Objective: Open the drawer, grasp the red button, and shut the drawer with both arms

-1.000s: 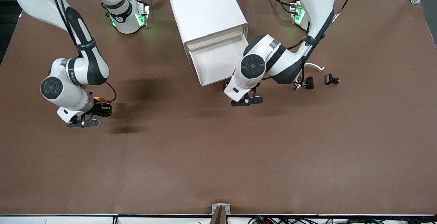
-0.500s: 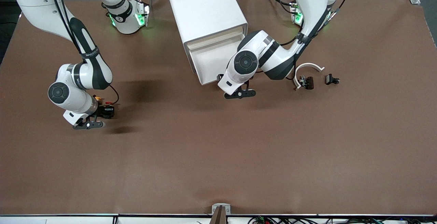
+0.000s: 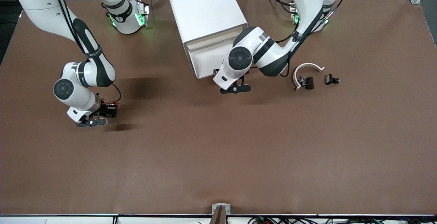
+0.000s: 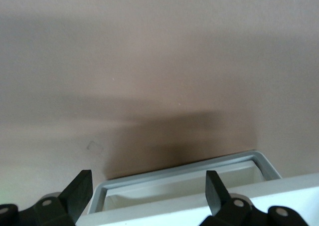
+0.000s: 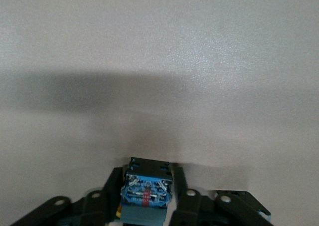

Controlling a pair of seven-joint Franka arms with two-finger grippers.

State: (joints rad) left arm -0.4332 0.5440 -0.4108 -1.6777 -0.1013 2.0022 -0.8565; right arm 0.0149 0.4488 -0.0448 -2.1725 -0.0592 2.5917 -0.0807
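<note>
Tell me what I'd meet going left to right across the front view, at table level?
Right gripper with the button → drawer → left gripper → white arc → dark part → black clip.

No writing is readable anywhere. The black band on the right arm [image 3: 93, 51] carries small white lettering, too tiny to make out. Nothing else bears a label.

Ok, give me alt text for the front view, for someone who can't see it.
Two white robot arms work over a brown table: the left gripper hangs open at the front edge of the partly open drawer of a white cabinet. The right gripper is low over the table toward the right arm's end, with the button between its fingers.
</note>
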